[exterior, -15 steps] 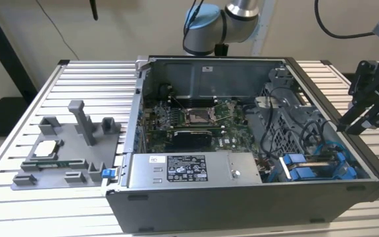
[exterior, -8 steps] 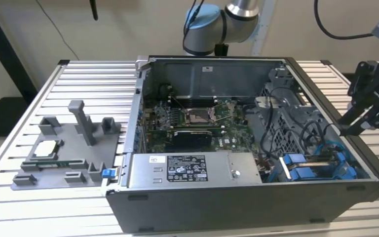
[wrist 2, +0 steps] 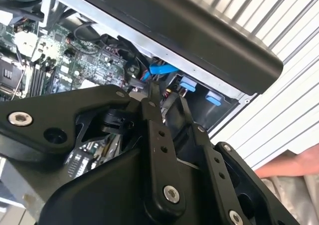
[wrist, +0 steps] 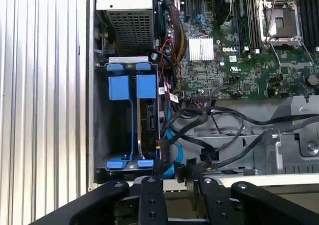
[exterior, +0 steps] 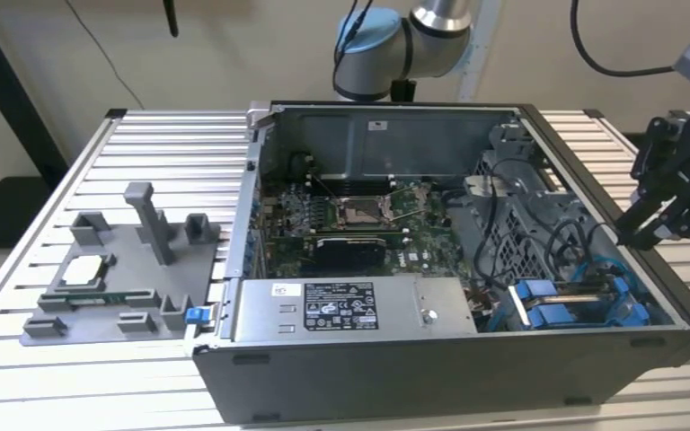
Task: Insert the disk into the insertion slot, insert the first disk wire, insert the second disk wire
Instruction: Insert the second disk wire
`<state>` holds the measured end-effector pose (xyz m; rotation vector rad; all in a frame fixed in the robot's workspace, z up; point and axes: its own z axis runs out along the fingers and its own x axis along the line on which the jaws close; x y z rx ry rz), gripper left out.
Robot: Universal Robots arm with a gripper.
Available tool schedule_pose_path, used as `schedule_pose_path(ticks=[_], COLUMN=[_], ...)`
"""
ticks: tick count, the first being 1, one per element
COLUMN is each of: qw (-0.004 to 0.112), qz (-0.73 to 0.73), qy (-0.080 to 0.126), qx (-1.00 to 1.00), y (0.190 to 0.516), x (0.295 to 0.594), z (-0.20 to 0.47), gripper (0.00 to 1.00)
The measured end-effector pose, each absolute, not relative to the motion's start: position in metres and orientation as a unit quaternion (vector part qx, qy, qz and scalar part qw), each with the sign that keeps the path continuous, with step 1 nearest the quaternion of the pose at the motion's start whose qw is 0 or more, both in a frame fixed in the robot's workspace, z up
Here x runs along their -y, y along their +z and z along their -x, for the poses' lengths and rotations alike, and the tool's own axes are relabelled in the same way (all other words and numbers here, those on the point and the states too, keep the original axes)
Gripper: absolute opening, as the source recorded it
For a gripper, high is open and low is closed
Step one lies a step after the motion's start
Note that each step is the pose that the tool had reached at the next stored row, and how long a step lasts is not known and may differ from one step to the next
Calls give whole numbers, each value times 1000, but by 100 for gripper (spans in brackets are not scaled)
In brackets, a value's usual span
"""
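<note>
The disk [wrist: 148, 122] stands on edge in its blue carrier [wrist: 146, 87], seated in the insertion slot of the grey drive cage [wrist: 102, 135] at the case's front corner, on the exterior view's right [exterior: 570, 303]. A blue flat wire [wrist: 169, 130] and black wires [wrist: 199, 117] run right beside the disk; I cannot tell if any is plugged in. My gripper [exterior: 642, 238] hangs above the case's side wall, just outside the cage. In both wrist views [wrist: 174, 174] [wrist 2: 168, 103] its fingers stand a little apart, open, with the end of a black wire between them.
The open computer case [exterior: 441, 377] sits on a slatted aluminium table [exterior: 141, 144]. Inside are the motherboard [exterior: 345, 215] and a grey power-supply box [exterior: 345, 308]. A grey fixture [exterior: 118, 269] with small parts stands at the exterior view's left.
</note>
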<state>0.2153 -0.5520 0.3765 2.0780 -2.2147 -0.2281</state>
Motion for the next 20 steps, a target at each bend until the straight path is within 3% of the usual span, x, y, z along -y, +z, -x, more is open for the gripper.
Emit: schedule_pose_path(ticks=[16,17,20], qw=[45,45,45], qz=[-683,-684,-684], qy=[-78,-78,-78], qx=[724,724,724], y=[373,373,373], x=[552,552,552], z=[-217,-217,-217], gripper=[100,0,0])
